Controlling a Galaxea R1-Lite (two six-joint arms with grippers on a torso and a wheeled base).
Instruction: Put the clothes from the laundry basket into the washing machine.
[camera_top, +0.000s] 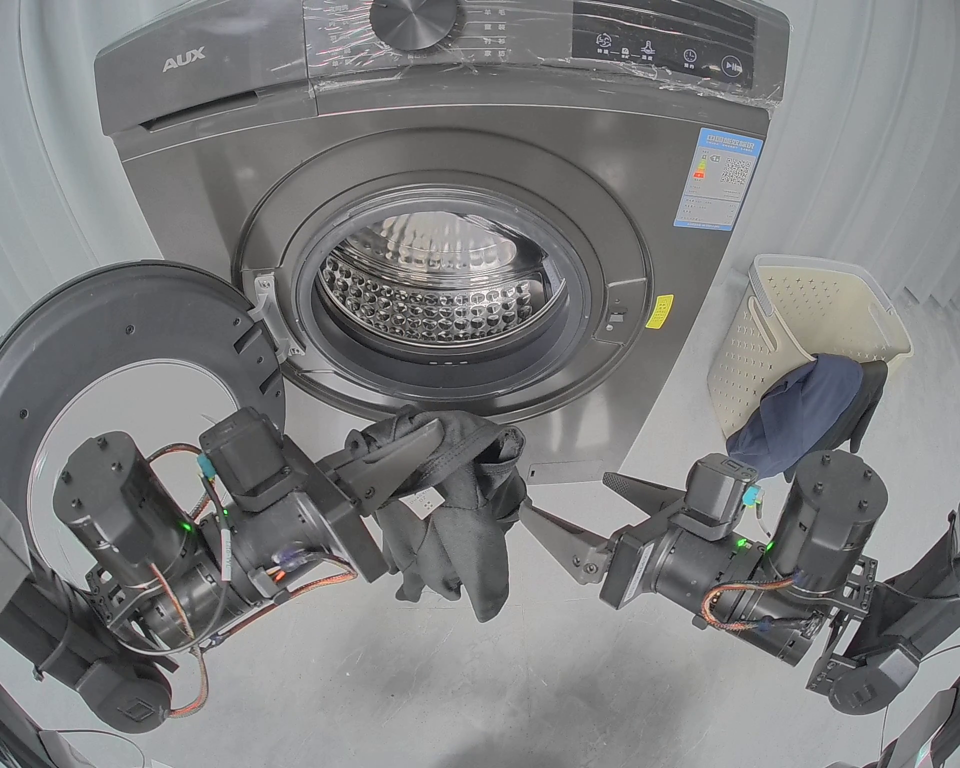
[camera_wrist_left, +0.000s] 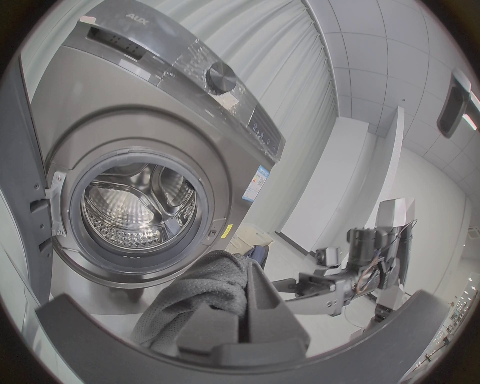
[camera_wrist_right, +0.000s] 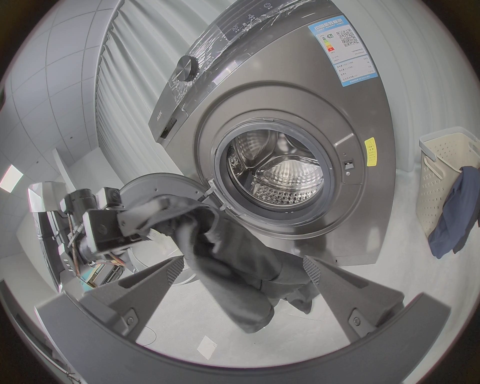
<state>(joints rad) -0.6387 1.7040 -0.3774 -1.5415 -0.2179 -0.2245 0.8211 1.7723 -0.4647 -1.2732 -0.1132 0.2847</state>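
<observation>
My left gripper is shut on a dark grey garment, which hangs in front of and just below the washing machine's open drum. The same garment drapes between me and the machine in the right wrist view, and bunches over the left fingers in the left wrist view. My right gripper is open beside the garment, to its right, with nothing between its fingers. A blue garment hangs over the rim of the cream laundry basket at the right.
The washer door is swung fully open to the left, close behind my left arm. The drum looks bare inside. Grey floor lies open below the grippers. The basket stands apart from the machine, off to its right.
</observation>
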